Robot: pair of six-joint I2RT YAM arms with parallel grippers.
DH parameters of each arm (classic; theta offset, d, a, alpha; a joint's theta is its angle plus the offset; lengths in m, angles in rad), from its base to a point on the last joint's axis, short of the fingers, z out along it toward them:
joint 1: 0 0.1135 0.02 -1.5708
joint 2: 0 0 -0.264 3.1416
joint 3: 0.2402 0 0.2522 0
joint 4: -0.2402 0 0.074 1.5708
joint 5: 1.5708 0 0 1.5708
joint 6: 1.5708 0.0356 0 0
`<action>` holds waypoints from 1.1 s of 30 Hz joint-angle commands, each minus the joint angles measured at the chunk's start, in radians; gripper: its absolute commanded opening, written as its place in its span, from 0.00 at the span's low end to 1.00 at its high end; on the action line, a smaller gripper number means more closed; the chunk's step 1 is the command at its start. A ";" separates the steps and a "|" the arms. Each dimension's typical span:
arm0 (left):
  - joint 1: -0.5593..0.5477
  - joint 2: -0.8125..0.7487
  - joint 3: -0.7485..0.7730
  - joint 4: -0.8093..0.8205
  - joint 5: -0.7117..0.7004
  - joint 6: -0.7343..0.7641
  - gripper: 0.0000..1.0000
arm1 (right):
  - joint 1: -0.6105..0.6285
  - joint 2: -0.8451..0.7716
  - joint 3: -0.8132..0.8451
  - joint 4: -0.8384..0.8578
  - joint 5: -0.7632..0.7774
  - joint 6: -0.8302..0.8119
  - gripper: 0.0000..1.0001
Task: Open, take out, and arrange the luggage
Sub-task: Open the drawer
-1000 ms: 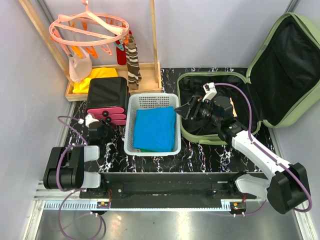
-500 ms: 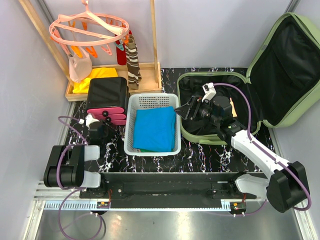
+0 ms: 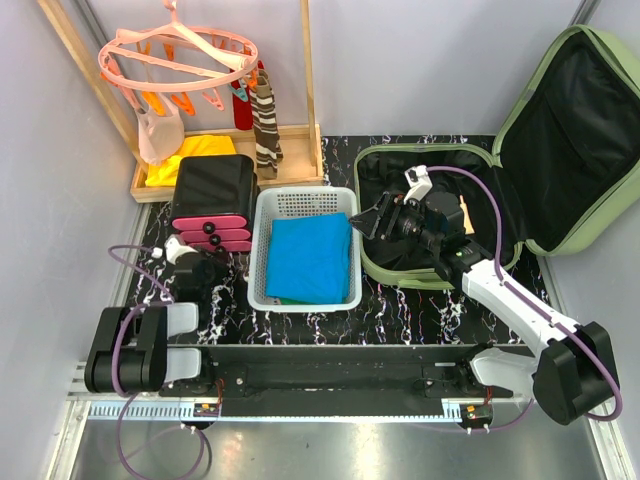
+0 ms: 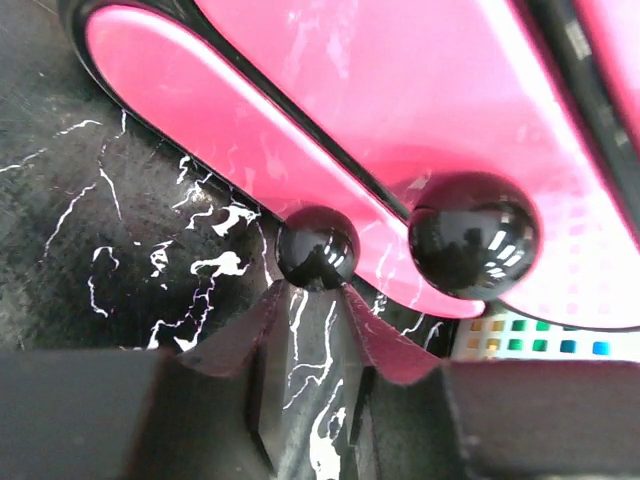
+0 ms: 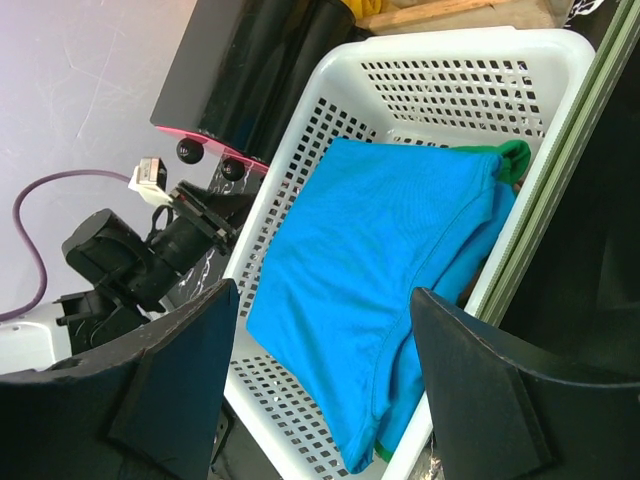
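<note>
The light-green luggage (image 3: 560,130) lies open at the right, its base on the table and its black-lined lid leaning on the wall. Its green rim (image 5: 578,150) shows in the right wrist view. My right gripper (image 3: 378,218) hovers over the base's left edge, wide open and empty (image 5: 322,300), looking down at the basket. My left gripper (image 3: 205,265) is low on the table before the black-and-pink case. Its jaws (image 4: 312,292) stand a narrow gap apart, empty, with a small black ball-shaped drawer knob just beyond the tips.
A white perforated basket (image 3: 300,195) holding a blue cloth (image 3: 310,255) stands between the arms. The black boxy case (image 3: 213,185) with pink ribs is to its left. A wooden rack (image 3: 290,165) with a pink hanger, a striped cloth and a yellow cloth stands behind.
My left gripper has barely moved, its tips still close to the case's knobs. The right arm, case and luggage have not moved.
</note>
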 commanded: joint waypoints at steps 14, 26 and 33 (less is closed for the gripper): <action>0.011 -0.183 -0.019 0.015 -0.093 0.073 0.29 | -0.001 -0.012 -0.001 0.046 0.006 -0.012 0.79; 0.032 -0.043 0.001 0.147 -0.023 0.027 0.43 | -0.004 -0.037 0.002 0.024 0.023 -0.021 0.79; 0.037 0.012 0.021 0.191 -0.019 0.007 0.41 | -0.004 -0.023 0.013 0.026 0.025 -0.024 0.79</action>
